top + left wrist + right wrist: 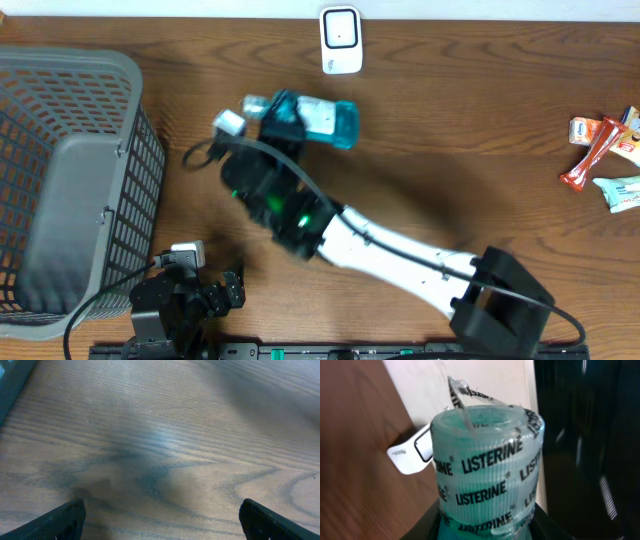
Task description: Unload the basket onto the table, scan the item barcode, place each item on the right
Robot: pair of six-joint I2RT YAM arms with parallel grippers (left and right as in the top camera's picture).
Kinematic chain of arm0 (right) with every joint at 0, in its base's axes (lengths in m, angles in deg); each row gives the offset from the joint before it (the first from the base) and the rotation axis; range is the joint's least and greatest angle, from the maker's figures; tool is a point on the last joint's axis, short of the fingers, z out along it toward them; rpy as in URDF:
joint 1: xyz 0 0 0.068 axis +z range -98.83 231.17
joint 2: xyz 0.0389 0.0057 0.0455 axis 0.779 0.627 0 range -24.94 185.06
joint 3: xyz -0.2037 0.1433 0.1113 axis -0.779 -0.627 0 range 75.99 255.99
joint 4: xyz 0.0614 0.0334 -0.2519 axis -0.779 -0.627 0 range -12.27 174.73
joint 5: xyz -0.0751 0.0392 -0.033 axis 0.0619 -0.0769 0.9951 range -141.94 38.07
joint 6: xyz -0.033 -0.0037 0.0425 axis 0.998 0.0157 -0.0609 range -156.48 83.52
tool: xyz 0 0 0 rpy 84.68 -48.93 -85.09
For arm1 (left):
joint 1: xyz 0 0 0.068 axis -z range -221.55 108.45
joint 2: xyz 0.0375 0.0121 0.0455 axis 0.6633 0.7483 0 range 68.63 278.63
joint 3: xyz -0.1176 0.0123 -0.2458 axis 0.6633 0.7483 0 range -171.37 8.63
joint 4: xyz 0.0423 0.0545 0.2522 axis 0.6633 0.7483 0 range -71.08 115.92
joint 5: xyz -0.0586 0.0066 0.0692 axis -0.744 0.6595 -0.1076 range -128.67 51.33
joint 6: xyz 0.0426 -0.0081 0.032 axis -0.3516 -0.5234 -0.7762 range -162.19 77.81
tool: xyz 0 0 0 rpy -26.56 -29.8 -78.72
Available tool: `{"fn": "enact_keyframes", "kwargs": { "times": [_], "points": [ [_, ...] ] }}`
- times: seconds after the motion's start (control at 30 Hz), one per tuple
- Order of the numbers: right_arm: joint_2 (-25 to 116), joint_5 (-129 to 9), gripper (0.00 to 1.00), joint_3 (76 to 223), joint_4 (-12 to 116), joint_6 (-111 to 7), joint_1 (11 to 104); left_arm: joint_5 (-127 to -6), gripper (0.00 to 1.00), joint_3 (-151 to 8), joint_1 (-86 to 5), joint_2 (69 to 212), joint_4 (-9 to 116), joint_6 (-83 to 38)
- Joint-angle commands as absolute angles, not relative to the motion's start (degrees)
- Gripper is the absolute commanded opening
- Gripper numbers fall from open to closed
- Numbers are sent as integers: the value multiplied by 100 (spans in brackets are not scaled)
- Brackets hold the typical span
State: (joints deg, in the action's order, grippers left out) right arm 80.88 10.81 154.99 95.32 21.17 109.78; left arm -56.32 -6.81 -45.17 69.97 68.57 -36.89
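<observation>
The item is a teal Listerine mouthwash bottle [330,121], lying sideways above the table with my right gripper [283,122] shut on it near its cap end. In the right wrist view the ribbed, shrink-wrapped cap [485,475] rises between the dark fingers [422,527], and my right gripper [485,530] clamps the neck. The white barcode scanner [340,40] stands at the table's far edge, just beyond the bottle; the same scanner [410,452] shows behind the cap. No barcode shows. My left gripper [228,288] rests open near the front edge; in its own view the left gripper [162,522] holds nothing.
A large grey mesh basket [80,170] fills the left side. Several snack packets [605,150] lie at the far right. My right arm [400,255] stretches diagonally from the front right. A black cable [195,155] loops near the basket.
</observation>
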Motion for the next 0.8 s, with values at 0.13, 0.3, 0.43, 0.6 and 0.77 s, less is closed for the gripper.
{"fn": "enact_keyframes", "kwargs": {
  "times": [0.13,0.3,0.43,0.6,0.77],
  "points": [
    [8016,504,1,15576,8136,-567,10506,-5613,98,-690,-4495,6967,6907,-3721],
    [8007,-1092,1,15613,6400,-2672,10392,-5613,98,-690,-4495,6967,6905,-3721],
    [7983,-2659,1,15840,5788,-3647,10172,-5613,98,-690,-4495,6967,6907,-3721],
    [7974,-5317,1,16144,5535,-4635,9332,-5613,98,-690,-4495,6967,6905,-3721],
    [7979,-7560,1,16146,5815,-5358,8174,-5613,98,-690,-4495,6967,6907,-3721]
  ]
}}
